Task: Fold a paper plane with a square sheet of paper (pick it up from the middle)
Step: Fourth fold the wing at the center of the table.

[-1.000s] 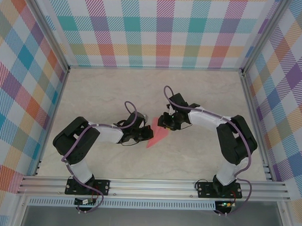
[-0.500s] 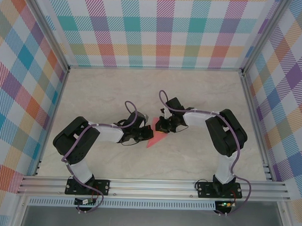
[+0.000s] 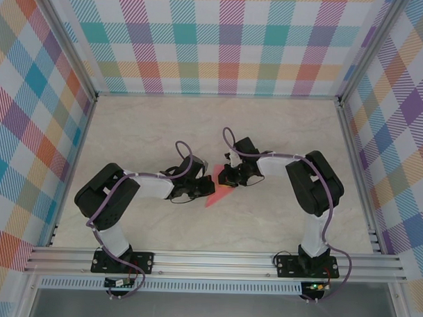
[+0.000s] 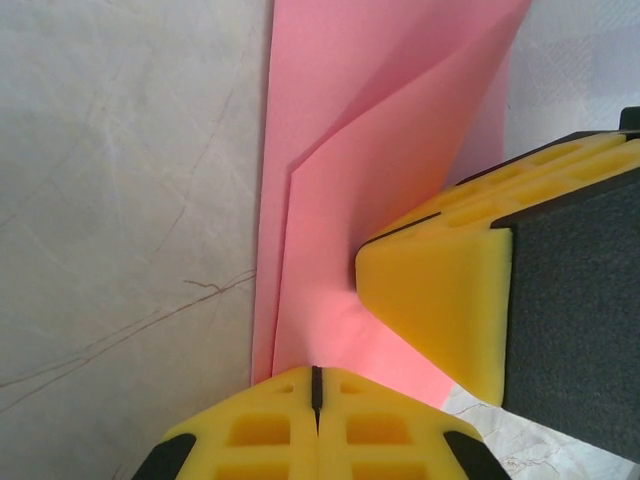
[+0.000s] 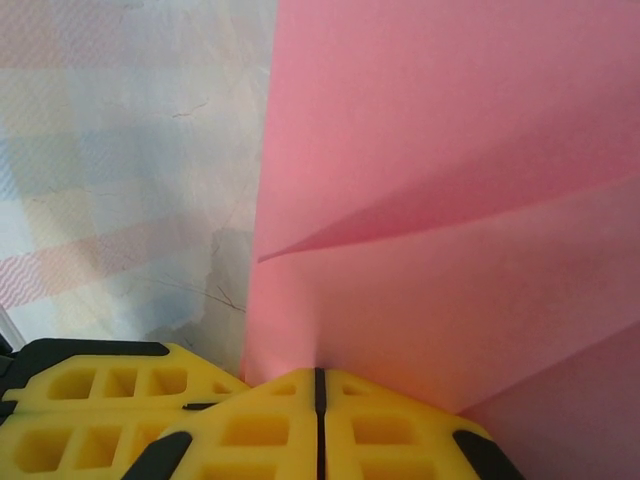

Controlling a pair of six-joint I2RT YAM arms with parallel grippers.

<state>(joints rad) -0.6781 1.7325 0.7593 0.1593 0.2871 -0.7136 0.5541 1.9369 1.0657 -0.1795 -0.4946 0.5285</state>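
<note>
Marble table, 2 end effectors resting on paper

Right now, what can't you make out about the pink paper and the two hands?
- Top view: the paper is too small to read its folds, and the left hand and right hand cover part of it.
- Wrist views: frame edges cut the paper's outline, and the shut fingertips hide whether paper sits between them.

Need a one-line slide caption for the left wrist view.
Left tool shut on the creased pink sheet over the pale table, right tool resting on the sheet alongside.
</note>
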